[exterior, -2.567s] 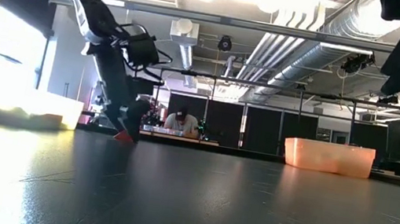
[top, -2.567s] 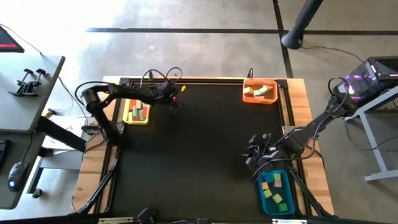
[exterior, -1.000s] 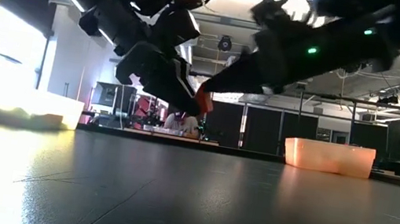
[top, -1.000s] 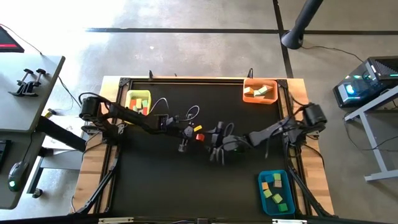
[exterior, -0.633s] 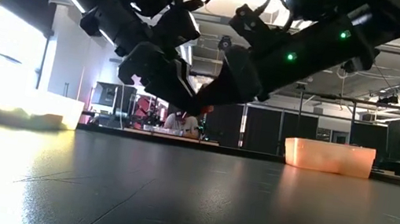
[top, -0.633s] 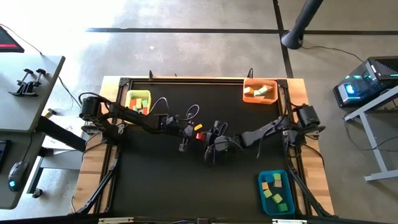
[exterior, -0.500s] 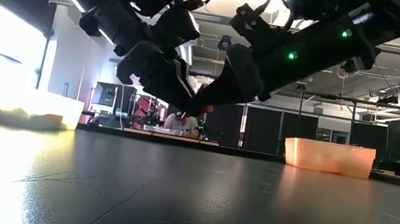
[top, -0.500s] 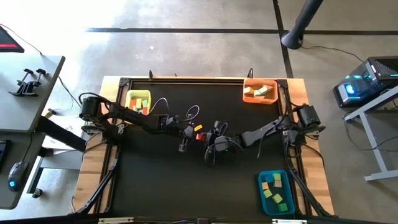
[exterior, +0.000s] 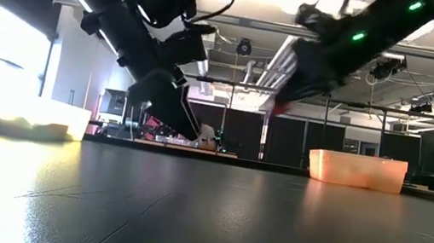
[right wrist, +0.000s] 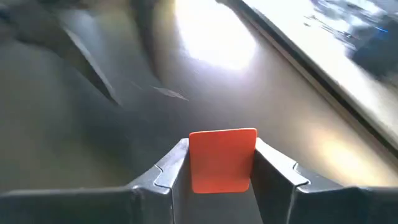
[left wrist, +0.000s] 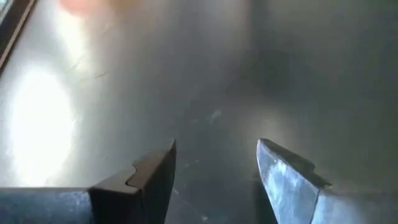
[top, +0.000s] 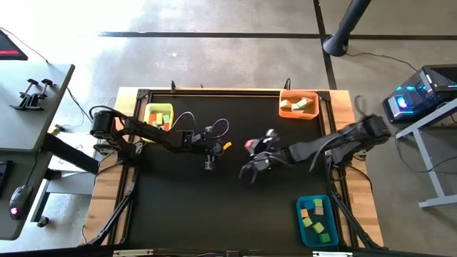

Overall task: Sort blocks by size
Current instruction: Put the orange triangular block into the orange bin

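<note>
My right gripper (top: 250,147) is shut on a small red block (right wrist: 222,158) above the middle of the black table; the block also shows in the high view (top: 250,145) and the low view (exterior: 281,107). My left gripper (top: 219,148) hangs just left of it, open and empty, its fingers (left wrist: 155,177) over bare table. Other blocks lie in the yellow bin (top: 148,123), the orange bin (top: 283,106) and the blue bin (top: 300,221). My right gripper pinches the red block by two opposite sides (right wrist: 194,163) between its two fingers. The fingers come from the table's right side, slanting down. The block is lifted clear of the table, one flat face toward the wrist camera.
The yellow bin stands at the far left corner, the orange bin at the far right corner, the blue bin at the near right. The two grippers are close together over the table's middle. A person shows in the room behind (exterior: 206,135).
The two grippers met at the red block above the table's middle. My left gripper has let go of it and drawn back a little toward the left edge. My right gripper has carried the block up and toward the right edge.
</note>
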Controlling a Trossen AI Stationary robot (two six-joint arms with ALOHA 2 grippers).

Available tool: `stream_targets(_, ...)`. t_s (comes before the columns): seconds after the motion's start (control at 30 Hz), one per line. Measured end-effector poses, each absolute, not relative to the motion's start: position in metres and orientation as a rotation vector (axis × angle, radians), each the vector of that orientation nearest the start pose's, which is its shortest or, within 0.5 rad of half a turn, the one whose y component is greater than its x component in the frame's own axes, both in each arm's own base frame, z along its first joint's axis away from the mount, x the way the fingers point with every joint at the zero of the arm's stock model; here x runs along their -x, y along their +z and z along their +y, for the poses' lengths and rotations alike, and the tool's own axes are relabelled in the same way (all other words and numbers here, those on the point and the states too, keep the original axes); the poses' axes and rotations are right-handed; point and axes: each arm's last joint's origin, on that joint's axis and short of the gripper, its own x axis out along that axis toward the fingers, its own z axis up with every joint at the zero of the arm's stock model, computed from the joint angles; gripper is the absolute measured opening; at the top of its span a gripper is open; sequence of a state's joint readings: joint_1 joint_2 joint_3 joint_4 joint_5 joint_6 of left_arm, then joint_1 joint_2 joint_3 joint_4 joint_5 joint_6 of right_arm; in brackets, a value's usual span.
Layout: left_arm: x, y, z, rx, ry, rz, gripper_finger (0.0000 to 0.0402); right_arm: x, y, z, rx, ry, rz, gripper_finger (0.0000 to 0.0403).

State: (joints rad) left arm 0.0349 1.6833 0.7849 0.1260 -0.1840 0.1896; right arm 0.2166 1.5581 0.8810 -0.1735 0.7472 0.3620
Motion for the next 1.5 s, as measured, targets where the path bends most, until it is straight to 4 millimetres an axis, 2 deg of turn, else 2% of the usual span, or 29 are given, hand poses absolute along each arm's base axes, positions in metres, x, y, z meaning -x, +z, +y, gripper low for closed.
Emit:
stream_targets(0.1, -0.318, 0.144, 0.017, -0.228, 0.159, 0.789, 0.0212, -0.27, 0.212, 0.031, 0.029, -0.735, 0.741, 0.0126)
stream_targets(0.23, -0.319, 0.146, 0.015, -0.224, 0.161, 0.766, 0.0213, -0.227, 0.232, -0.008, -0.056, -0.958, 0.858, 0.0126)
stream_targets(0.33, -0.32, 0.147, 0.014, -0.223, 0.155, 0.75, 0.0213, -0.206, 0.24, -0.039, -0.102, -1.096, 0.901, 0.0126)
stream_targets(0.47, -0.322, 0.149, 0.014, -0.222, 0.157, 0.719, 0.0213, -0.196, 0.233, -0.079, -0.119, -1.158, 0.943, 0.0126)
stream_targets(0.6, -0.322, 0.149, 0.014, -0.231, 0.153, 0.72, 0.0213, -0.187, 0.218, -0.118, -0.214, -1.151, 0.945, 0.0126)
stream_targets(0.73, -0.322, 0.149, 0.013, -0.226, 0.14, 0.72, 0.0213, -0.175, 0.208, -0.143, -0.288, -1.162, 0.91, 0.0145)
stream_targets(0.83, -0.322, 0.149, 0.013, -0.226, 0.14, 0.721, 0.0213, -0.168, 0.206, -0.151, -0.316, -1.173, 0.915, 0.0156)
stream_targets(1.0, -0.322, 0.149, 0.013, -0.225, 0.14, 0.721, 0.0213, -0.165, 0.207, -0.157, -0.345, -1.149, 0.899, 0.0135)
stream_targets(1.1, -0.322, 0.149, 0.013, -0.217, 0.143, 0.721, 0.0213, -0.166, 0.205, -0.159, -0.369, -1.096, 0.901, 0.0135)
stream_targets(1.17, -0.322, 0.149, 0.013, -0.217, 0.143, 0.723, 0.0213, -0.168, 0.201, -0.161, -0.362, -1.086, 0.925, 0.015)
stream_targets(1.37, -0.322, 0.149, 0.013, -0.208, 0.145, 0.726, 0.0213, -0.171, 0.193, -0.164, -0.33, -1.081, 0.969, 0.0226)
stream_targets(1.5, -0.321, 0.151, 0.011, -0.212, 0.139, 0.724, 0.0213, -0.169, 0.201, -0.162, -0.296, -1.084, 0.946, 0.0242)
